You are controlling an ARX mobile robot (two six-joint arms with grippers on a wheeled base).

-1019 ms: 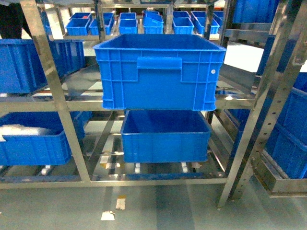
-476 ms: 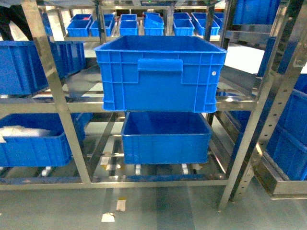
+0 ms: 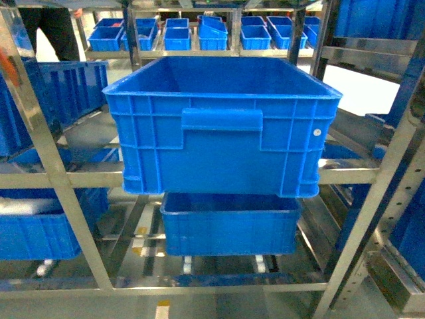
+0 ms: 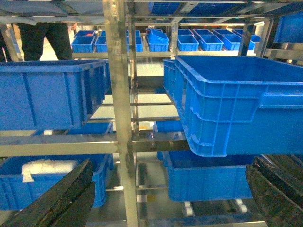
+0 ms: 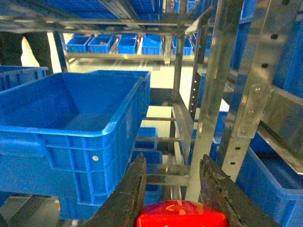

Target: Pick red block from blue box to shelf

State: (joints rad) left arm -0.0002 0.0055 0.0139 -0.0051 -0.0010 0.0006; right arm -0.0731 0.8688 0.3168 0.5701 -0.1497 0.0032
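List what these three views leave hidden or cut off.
- Red block, right wrist view: cut by the bottom edge; only its top shows between the right end effector fingers.
- Left end effector, left wrist view: both fingers run off the frame; nothing visible between them.
- Head view: neither arm appears.
- Ribbed crate on the shelf: its front wall hides part of its inside.
- Pale turquoise tub: in no view.

1 red block (image 5: 182, 213), 1 steel shelf (image 3: 60, 179), 2 big blue crates (image 3: 219, 126) stacked centre, several small bins (image 3: 176, 34) behind.
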